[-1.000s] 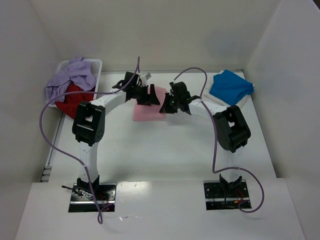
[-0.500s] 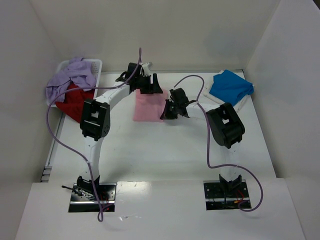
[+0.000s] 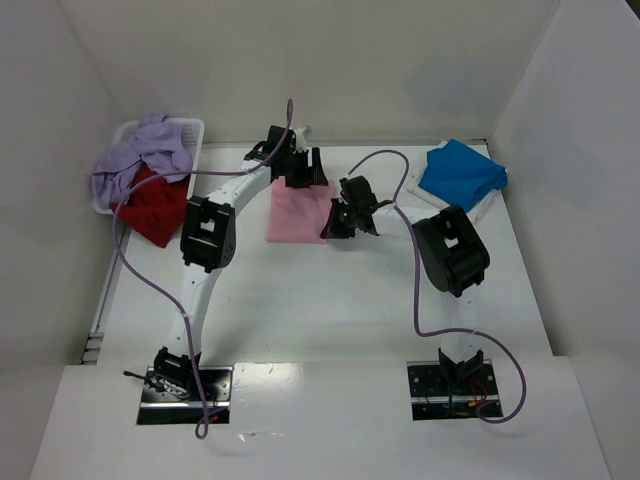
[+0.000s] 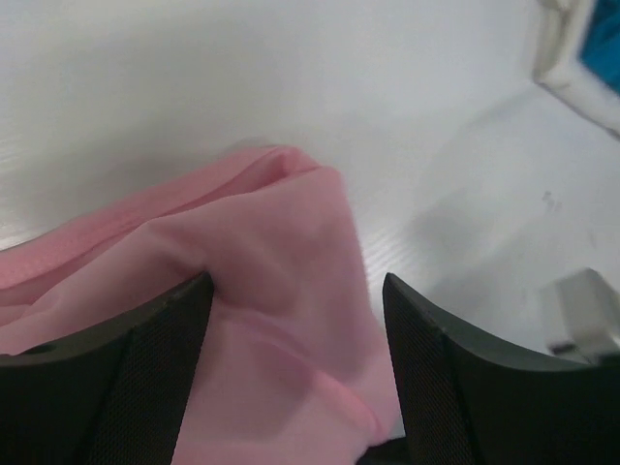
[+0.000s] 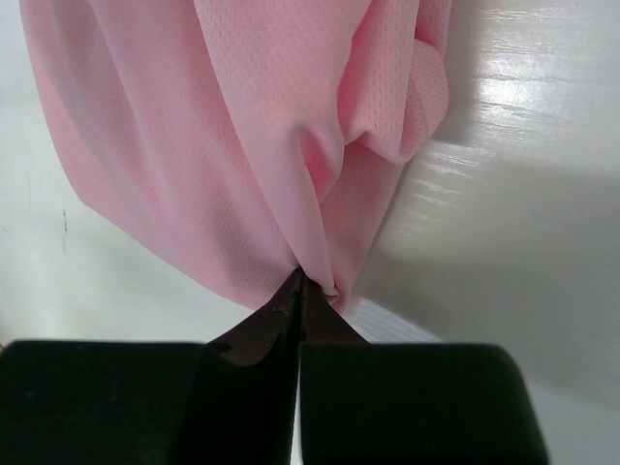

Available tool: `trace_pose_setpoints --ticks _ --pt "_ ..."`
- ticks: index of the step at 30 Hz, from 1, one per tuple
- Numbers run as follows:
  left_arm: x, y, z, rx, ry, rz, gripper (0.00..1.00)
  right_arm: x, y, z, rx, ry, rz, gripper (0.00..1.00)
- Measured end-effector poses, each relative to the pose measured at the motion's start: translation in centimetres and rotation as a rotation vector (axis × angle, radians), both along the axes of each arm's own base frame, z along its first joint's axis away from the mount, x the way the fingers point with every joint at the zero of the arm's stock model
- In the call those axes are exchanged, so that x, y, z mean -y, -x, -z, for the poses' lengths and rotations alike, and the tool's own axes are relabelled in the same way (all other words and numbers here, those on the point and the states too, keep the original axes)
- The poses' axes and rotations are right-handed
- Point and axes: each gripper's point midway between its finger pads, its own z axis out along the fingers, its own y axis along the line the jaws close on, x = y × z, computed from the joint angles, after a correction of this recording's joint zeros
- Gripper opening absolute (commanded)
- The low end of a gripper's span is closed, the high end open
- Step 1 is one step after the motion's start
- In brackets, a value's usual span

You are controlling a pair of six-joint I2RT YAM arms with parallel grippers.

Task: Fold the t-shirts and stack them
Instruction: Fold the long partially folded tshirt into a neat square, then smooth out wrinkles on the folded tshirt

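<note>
The light pink t-shirt lies folded in the middle of the table. My left gripper is at its far edge, open, with pink cloth lying between the spread fingers. My right gripper is at its right edge, shut on a pinched fold of the pink cloth. The bright blue t-shirt lies folded at the back right. The lavender t-shirt and the red t-shirt spill out of the basket at the back left.
A white perforated basket stands at the back left. The blue shirt rests on a white board. White walls close the table at the back and sides. Purple cables loop over both arms.
My left gripper has moved from over the pink shirt toward its far edge. My right gripper lowered to the table, then held still with the cloth.
</note>
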Motion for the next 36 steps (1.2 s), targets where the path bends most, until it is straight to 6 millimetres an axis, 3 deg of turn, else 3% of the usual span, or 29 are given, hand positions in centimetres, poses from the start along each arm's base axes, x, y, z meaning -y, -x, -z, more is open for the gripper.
trace_pose_setpoints --ticks 5,15,18,23,26,28,30,32,33,36 --pt "-0.6 -0.5 3.2 -0.051 -0.061 -0.042 0.84 0.0 -0.1 0.0 0.003 0.001 0.004 0.00" --pt "-2.1 -2.4 2.2 -0.002 -0.148 -0.137 0.87 0.7 0.4 -0.7 0.015 0.016 0.013 0.00" --pt "-2.0 -2.9 1.1 0.022 -0.146 -0.141 0.89 1.2 0.6 -1.7 0.029 0.033 0.024 0.07" --pt "-2.6 -2.6 -1.1 0.065 -0.172 -0.133 0.94 2.1 -0.1 -5.5 0.101 0.035 0.044 0.21" --pt "-4.2 -0.5 -3.8 0.072 -0.183 -0.141 0.96 2.6 -2.0 -9.6 0.189 0.012 0.068 0.21" --pt "-5.5 1.0 -6.5 0.109 -0.168 -0.159 0.96 3.1 -3.9 -12.6 0.258 -0.010 0.092 0.15" --pt "-7.5 2.5 -9.1 0.146 -0.150 -0.191 0.88 3.6 -5.7 -15.3 0.324 -0.029 0.116 0.04" --pt "-9.7 3.4 -10.9 0.189 -0.123 -0.234 0.77 4.0 -7.2 -17.3 0.370 -0.042 0.131 0.00" --pt "-10.5 3.9 -11.3 0.193 -0.110 -0.252 0.63 4.1 -8.0 -17.9 0.386 -0.048 0.138 0.00" --pt "-12.9 4.2 -9.9 0.177 -0.085 -0.302 0.47 3.6 -10.1 -18.0 0.404 -0.059 0.141 0.00"
